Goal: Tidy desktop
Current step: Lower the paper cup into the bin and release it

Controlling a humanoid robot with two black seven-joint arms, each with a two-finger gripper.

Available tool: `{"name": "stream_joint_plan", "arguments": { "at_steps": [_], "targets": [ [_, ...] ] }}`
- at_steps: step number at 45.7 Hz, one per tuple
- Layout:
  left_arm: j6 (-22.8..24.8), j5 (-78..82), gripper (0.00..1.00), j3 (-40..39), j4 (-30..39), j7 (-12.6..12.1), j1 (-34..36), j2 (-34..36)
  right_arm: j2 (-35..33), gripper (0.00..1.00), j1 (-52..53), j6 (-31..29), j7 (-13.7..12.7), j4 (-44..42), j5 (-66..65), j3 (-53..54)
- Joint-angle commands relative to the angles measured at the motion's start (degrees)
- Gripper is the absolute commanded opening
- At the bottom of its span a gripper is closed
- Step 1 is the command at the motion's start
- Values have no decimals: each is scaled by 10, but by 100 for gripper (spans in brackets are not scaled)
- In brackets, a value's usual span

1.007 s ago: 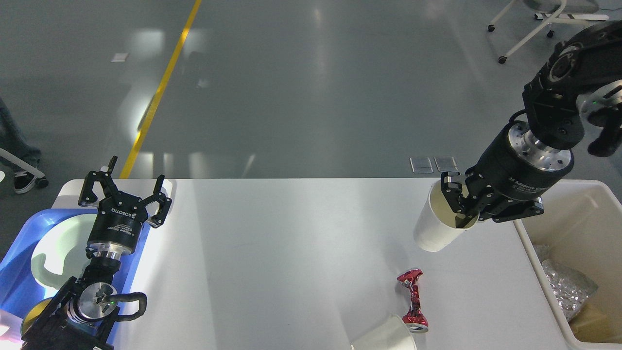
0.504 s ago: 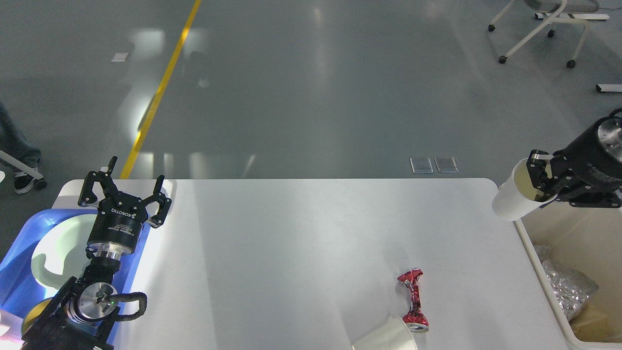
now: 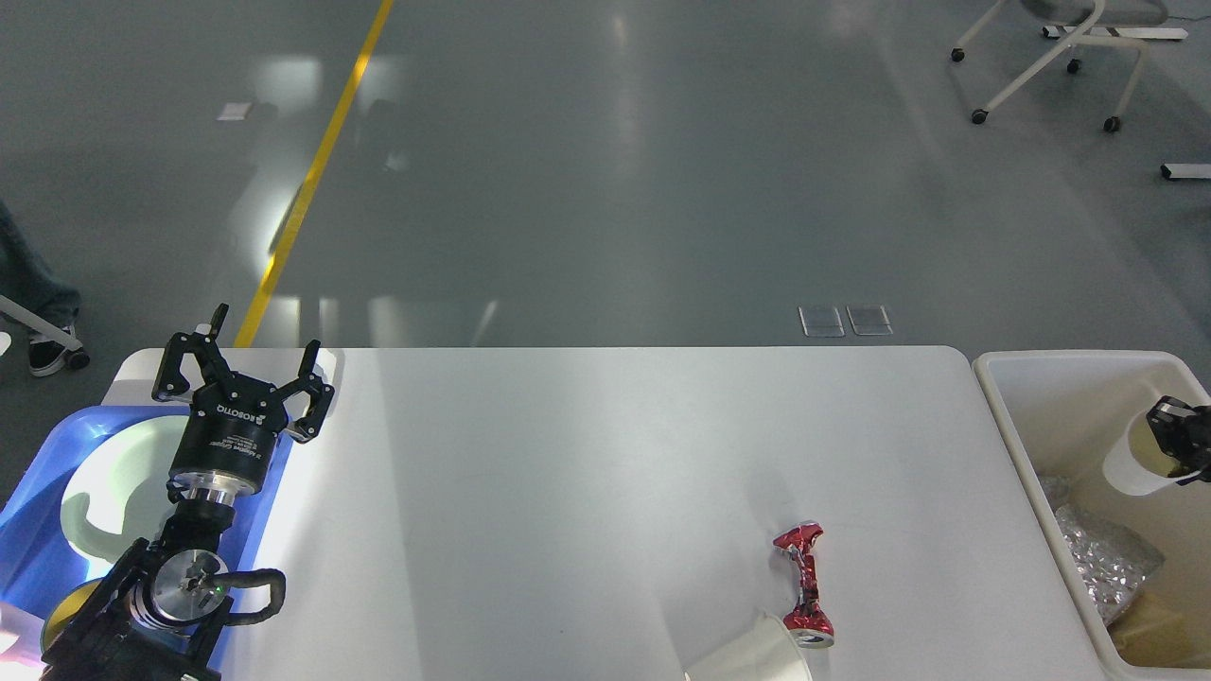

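Desktop (image 3: 587, 473), a broad white matte surface with rounded corners, fills the middle, carrying a crushed red metal can (image 3: 802, 586) and a tipped white paper cup (image 3: 752, 653) near its front edge. Left gripper (image 3: 244, 374) hovers jaws apart above the blue tray (image 3: 38, 492). Right gripper (image 3: 1178, 445), jaws clamped on another white paper cup (image 3: 1131, 463), hangs over the beige plastic bin (image 3: 1050, 364).

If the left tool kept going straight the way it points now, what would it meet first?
Probably nothing on the desktop. The left tool, fingers spread, points away from the robot over the table's far left corner; beyond lies only grey floor with a yellow line. Height is unclear, so the far edge could be grazed.
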State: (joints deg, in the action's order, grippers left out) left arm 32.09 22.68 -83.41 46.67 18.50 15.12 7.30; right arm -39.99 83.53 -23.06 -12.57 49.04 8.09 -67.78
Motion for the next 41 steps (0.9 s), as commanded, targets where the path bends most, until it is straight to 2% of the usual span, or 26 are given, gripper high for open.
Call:
{"name": "stream_joint_plan", "arguments": {
  "at_steps": [1, 8, 17, 23, 32, 41],
  "targets": [
    [0, 0, 97, 0, 0, 0, 0, 0, 7, 0, -139, 35, -2, -107, 0, 86],
    [0, 0, 97, 0, 0, 0, 0, 0, 57, 0, -291, 107, 0, -238, -1, 179],
    [0, 0, 97, 0, 0, 0, 0, 0, 141, 0, -412, 211, -1, -343, 3, 227],
    [0, 0, 97, 0, 0, 0, 0, 0, 193, 0, -469, 253, -1, -409, 8, 239],
    [0, 0, 97, 0, 0, 0, 0, 0, 227, 0, -494, 276, -1, -420, 8, 247],
    [0, 0, 97, 0, 0, 0, 0, 0, 229, 0, -500, 280, -3, -420, 8, 245]
  ]
}}
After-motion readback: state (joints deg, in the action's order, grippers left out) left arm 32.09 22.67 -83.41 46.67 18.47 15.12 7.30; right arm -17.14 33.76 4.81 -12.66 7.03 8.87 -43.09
